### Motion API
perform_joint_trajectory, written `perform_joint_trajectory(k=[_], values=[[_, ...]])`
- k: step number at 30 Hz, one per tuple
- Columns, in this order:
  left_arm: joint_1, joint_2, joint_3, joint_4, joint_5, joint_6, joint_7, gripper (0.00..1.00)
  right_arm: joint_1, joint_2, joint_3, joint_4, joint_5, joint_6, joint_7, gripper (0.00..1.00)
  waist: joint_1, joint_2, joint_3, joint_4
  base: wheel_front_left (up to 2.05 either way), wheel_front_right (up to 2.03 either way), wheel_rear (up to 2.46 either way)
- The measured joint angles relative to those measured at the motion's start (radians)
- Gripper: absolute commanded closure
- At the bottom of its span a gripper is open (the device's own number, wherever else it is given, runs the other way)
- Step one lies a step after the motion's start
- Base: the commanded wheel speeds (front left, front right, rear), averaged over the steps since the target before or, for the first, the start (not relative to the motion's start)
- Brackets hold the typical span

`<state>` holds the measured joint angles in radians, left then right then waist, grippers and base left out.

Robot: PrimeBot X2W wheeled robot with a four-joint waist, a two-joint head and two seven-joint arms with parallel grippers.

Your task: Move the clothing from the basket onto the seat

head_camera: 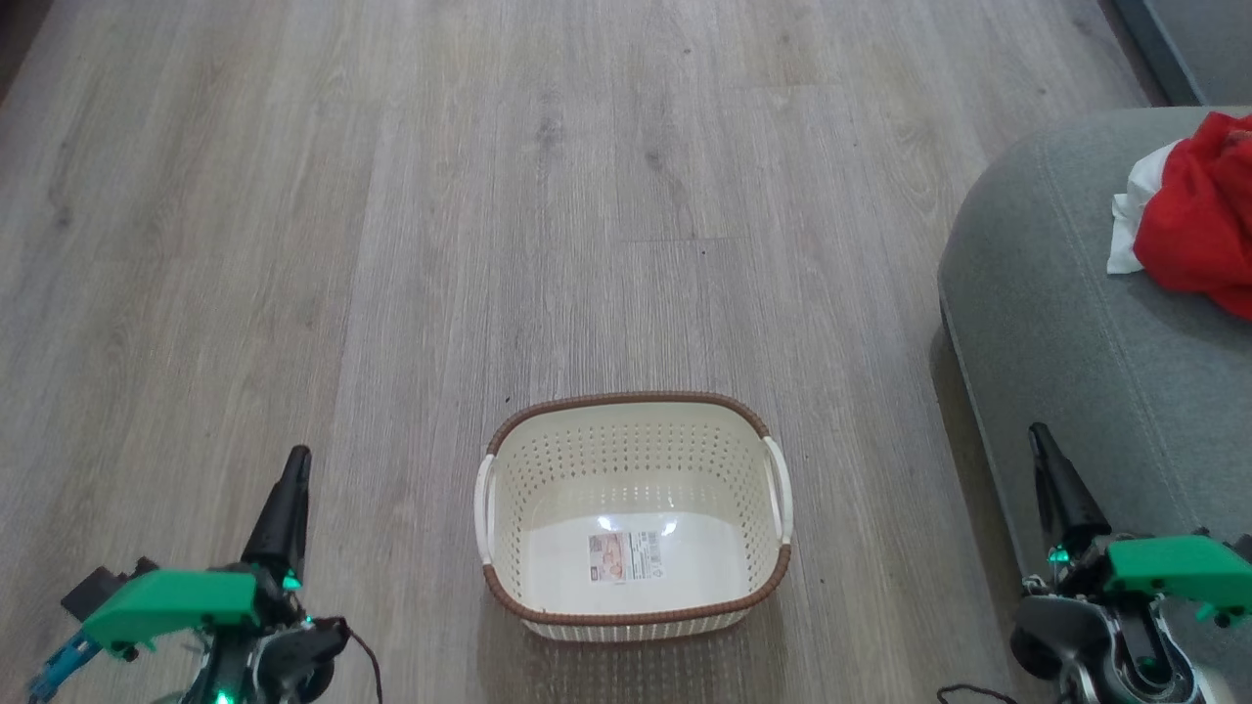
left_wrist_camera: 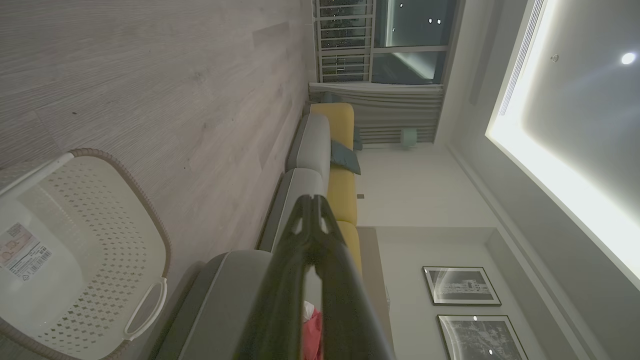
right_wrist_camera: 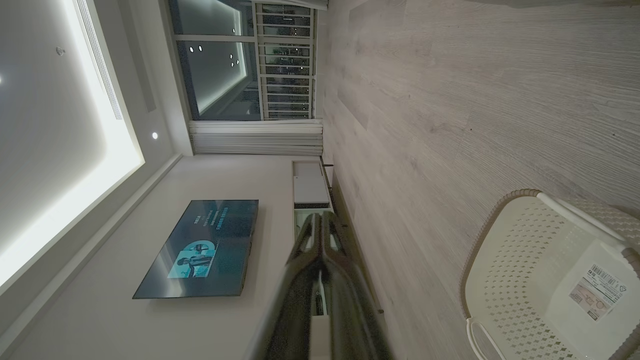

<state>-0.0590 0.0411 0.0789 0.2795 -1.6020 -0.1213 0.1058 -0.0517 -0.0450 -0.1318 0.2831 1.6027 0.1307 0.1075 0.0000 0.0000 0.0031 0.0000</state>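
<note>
Two items, left gripper [head_camera: 297, 458] and right gripper [head_camera: 1039, 436]: fingers pressed together, nothing held, parked either side of basket [head_camera: 626, 399]. Basket: nothing inside. Clothing [head_camera: 1198, 230]: heaped on seat [head_camera: 1056, 323], so task looks finished, arms idle.

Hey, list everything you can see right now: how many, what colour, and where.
clothing: one heap, red with white, on the seat
seat: one, grey, right of the basket
basket: one, cream with brown rim, on the floor
label sticker: one, white, on the basket's bottom
floor: grey wood planks
television: one, dark with lit screen, on a wall
framed pictures: two, black-and-white, on a wall
left gripper: dark fingers, shut, lower left
right gripper: dark fingers, shut, lower right
</note>
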Motion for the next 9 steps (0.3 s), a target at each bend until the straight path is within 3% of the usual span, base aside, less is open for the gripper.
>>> perform_joint_trajectory(k=[9], values=[[0.0, 0.0, 0.0, 0.0, 0.0, 0.0, 0.0, 1.0, 0.0, 0.0, 0.0, 0.0, 0.0, 0.0, 0.0, 1.0, 0.0, 0.0, 0.0, 0.0, 0.0, 0.0, 0.0]])
